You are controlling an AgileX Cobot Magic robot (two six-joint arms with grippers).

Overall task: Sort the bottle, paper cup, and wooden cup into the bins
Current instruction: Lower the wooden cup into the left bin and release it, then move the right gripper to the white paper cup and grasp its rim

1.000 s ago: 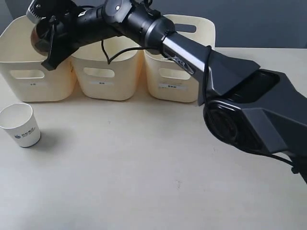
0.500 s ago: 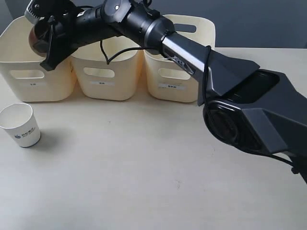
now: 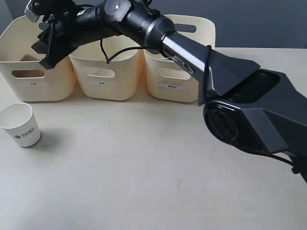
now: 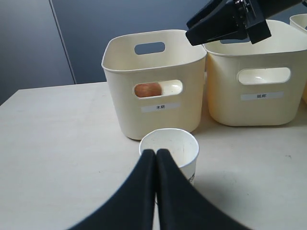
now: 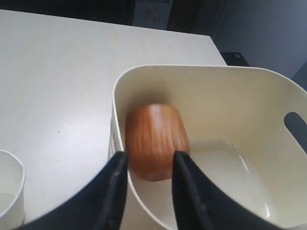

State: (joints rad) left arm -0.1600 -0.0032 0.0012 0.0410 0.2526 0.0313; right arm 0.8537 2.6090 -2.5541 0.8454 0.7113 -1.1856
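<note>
The wooden cup (image 5: 156, 141) is blurred inside the left bin (image 3: 48, 88), just beyond the tips of my right gripper (image 5: 149, 155). That gripper is open and hangs over this bin (image 5: 192, 72), reaching across from the right (image 3: 42, 48). Brown cup wood shows through the bin's front handle cut-out (image 3: 28, 74) (image 4: 147, 89). The paper cup (image 3: 20, 125) stands upright on the table in front of that bin. My left gripper (image 4: 156, 152) is shut and empty, its tips well above the height of the paper cup (image 4: 180, 143). The bottle is out of view.
The middle bin (image 3: 103, 86) and right bin (image 3: 175, 86) stand in a row with the left one along the back of the table. The right arm's black links (image 3: 192, 52) stretch over both. The right arm's base (image 3: 249, 115) fills the right side.
My right gripper held the wooden cup above the left bin; it has opened and the cup has dropped down into the bin. The paper cup has not moved.
</note>
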